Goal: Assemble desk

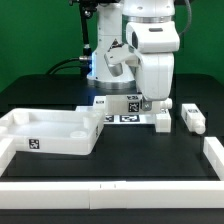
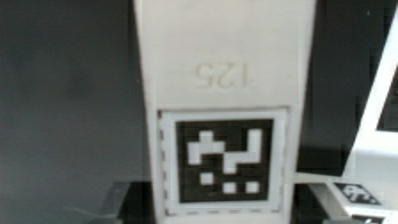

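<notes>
Item: desk, unassembled, on a black table. Nearest lies the low white border wall [image 1: 100, 188], running along the tabletop's near long edge and apart from it. Tabletop [image 1: 45, 132]: white, rectangular, rim upward, one tag visible on its near outer side, nothing fitted at its corners. Off the tabletop's far corner on the exterior view's right is one leg [image 1: 160, 119] [image 2: 214, 90], white and square, bearing a black-and-white tag and the embossed number 125. Gripper [image 1: 150, 102] [image 2: 217, 207]: lowered over this leg; in the wrist view dark fingers [image 2: 125, 203] sit tight against both of its sides, clamped on it. Loose legs [image 1: 192, 116]: lying well beyond the same short edge. Marker board [image 1: 112, 106]: flat, tagged, behind the tabletop's far edge. Farthest: the white arm [image 1: 152, 50].
</notes>
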`<state>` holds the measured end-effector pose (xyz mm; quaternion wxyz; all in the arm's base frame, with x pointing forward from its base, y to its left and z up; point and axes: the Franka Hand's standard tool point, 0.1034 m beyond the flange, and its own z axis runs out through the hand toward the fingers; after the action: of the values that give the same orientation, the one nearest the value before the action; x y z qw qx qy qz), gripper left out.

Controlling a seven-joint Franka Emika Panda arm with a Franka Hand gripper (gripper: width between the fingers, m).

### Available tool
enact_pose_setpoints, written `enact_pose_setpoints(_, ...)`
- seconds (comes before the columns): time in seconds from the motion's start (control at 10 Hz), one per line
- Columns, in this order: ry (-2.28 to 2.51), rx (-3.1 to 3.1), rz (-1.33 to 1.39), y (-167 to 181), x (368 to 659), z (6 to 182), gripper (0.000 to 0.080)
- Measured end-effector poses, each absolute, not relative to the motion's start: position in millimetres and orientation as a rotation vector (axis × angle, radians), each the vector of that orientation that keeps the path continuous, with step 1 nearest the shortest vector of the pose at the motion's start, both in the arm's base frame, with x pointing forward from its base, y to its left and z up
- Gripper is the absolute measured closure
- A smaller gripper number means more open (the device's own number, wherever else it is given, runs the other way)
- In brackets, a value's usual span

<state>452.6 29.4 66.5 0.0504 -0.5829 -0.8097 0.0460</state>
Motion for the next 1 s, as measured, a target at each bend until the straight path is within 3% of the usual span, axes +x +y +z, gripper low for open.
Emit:
enact_pose_setpoints(0.2, -2.550, -1.518, 0.140, 21.4, 428.4, 54.6, 0.0514)
enact_pose_setpoints(1.0, -2.828, -0.717, 0.122, 2.1, 413.7, 42.2, 0.0514)
